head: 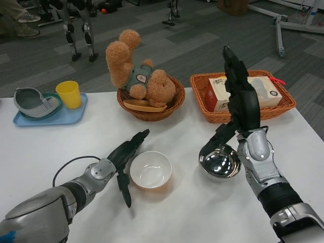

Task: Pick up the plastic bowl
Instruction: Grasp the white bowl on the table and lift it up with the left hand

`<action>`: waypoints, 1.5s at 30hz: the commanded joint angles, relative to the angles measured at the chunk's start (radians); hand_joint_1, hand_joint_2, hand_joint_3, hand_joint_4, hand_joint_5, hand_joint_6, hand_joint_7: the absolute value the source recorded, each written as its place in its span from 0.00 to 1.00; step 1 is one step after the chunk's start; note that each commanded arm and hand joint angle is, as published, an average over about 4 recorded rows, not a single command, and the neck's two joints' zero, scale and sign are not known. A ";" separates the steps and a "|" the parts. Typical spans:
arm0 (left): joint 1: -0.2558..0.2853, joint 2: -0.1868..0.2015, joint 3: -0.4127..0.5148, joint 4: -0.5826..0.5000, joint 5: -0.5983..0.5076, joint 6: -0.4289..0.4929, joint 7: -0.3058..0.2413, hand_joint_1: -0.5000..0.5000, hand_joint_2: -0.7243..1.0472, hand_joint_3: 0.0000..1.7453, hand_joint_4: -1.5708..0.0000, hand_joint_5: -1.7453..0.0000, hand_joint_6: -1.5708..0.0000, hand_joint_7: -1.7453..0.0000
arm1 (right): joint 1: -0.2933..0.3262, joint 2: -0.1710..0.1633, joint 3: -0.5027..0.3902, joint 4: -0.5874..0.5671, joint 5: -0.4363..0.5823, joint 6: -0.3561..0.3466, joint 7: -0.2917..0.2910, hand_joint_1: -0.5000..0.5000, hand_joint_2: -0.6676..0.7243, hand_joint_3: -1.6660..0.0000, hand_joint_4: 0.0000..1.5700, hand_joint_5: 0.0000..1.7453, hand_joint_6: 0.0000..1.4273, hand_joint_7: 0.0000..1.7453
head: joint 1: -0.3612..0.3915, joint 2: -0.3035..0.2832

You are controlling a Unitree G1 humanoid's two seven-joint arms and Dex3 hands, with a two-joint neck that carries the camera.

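The plastic bowl [151, 170] sits on the white table [192, 212], near the front and a bit left of the middle. It is white inside and stands the right way up.

The left hand [126, 158] is just beside the bowl, on its left. Its fingers are spread apart, with one part reaching up past the bowl's far edge and one part pointing down along its near edge. It holds nothing, and I cannot tell if it touches the bowl.

The right hand [242, 101] is up in the air on the right, fingers pointing away and apart, holding nothing. Below it sits a shiny metal bowl [219, 162].

At the back a teddy bear [139, 71] lies upside down in a round basket [151, 109]. Next to it, a wide basket [243, 96] holds a box [217, 93]. On the far left, a blue tray [48, 115] carries a yellow cup [69, 94] and a grey dish [33, 101].
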 commanded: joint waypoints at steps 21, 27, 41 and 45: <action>0.028 -0.079 0.009 0.023 -0.044 0.015 -0.006 0.00 0.10 0.00 1.00 1.00 1.00 1.00 | -0.020 -0.031 0.036 0.018 0.071 -0.007 -0.001 0.04 1.00 1.00 0.00 0.00 0.00 0.04 | 0.018 -0.038; 0.029 -0.096 0.009 0.026 -0.044 0.035 -0.006 0.00 0.10 0.00 1.00 1.00 1.00 1.00 | -0.022 -0.048 0.054 0.017 0.103 -0.009 -0.001 0.04 1.00 1.00 0.00 0.00 0.00 0.04 | 0.015 -0.051; 0.029 -0.113 -0.003 0.026 -0.038 0.069 -0.009 0.00 0.14 0.00 1.00 1.00 1.00 1.00 | -0.010 -0.061 0.058 0.011 0.123 -0.010 -0.001 0.04 1.00 1.00 0.00 0.00 0.00 0.04 | 0.007 -0.067; 0.030 -0.115 -0.004 0.026 -0.038 0.070 -0.009 0.00 0.20 0.00 0.98 1.00 1.00 1.00 | -0.007 -0.064 0.058 0.010 0.127 -0.010 -0.001 0.04 1.00 1.00 0.00 0.00 0.00 0.04 | 0.012 -0.066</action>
